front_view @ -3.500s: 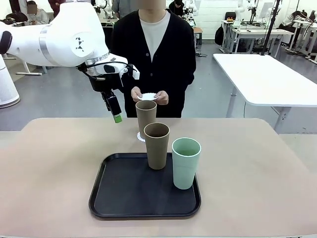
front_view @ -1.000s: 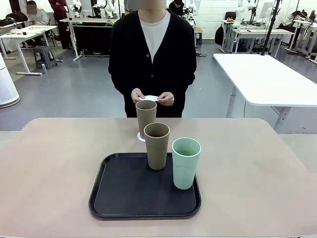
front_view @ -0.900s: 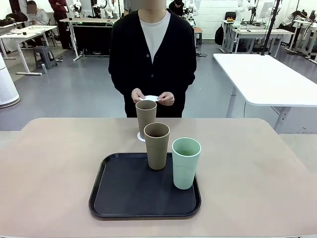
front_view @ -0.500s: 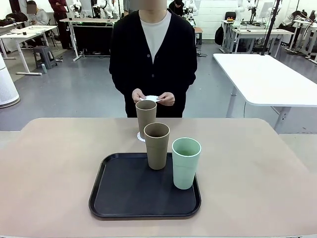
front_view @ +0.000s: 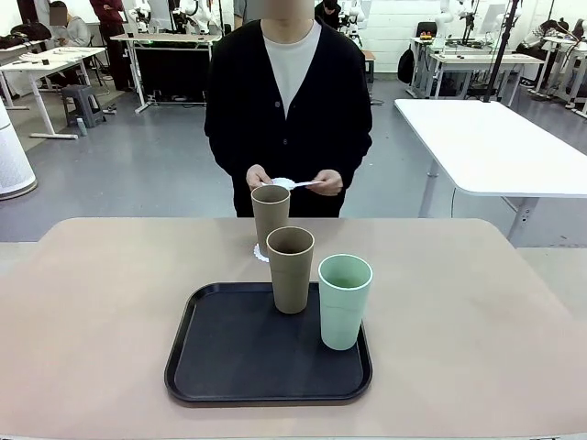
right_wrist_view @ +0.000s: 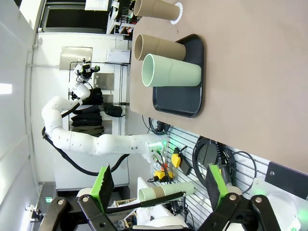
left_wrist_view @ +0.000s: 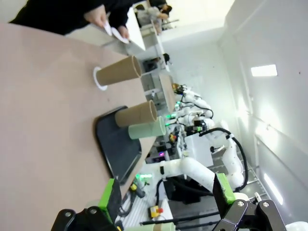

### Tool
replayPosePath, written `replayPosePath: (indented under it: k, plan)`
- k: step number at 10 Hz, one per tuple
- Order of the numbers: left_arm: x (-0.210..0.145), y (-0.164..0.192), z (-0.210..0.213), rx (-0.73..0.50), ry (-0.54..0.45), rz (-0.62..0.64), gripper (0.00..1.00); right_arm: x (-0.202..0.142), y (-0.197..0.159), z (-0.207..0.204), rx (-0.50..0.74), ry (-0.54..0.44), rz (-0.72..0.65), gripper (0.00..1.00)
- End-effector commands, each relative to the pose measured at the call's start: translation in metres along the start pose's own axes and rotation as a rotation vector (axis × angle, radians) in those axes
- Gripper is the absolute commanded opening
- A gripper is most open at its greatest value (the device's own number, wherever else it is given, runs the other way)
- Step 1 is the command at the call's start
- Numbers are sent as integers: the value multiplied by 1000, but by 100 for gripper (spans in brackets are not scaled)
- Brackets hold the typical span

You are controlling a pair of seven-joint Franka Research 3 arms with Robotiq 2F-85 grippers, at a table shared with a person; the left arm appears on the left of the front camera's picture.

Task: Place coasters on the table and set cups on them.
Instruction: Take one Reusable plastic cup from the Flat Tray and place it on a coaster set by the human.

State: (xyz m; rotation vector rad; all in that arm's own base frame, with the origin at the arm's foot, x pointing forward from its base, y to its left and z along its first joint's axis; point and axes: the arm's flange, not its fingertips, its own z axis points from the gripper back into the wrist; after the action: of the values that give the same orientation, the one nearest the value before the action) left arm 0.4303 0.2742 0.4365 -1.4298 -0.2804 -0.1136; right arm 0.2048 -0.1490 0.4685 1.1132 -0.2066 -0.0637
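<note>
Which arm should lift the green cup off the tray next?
Right, probably. The green cup stands on the tray's right side, where the right arm comes in; a brown cup stands beside it on the left arm's side. The right gripper is open and empty.

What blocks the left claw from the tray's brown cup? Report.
Nothing visible: the open left claw has a clear line to the brown cup on the tray; the green cup stands beside it.
</note>
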Motion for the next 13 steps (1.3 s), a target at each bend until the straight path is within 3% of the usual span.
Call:
replayPosePath:
  k: [1,13]
  plan:
    - [0,-1,0,-2,2,-2,100,1,0,0,15,-2,16,100]
    - [0,-1,0,-2,2,-2,100,1,0,0,15,-2,16,100]
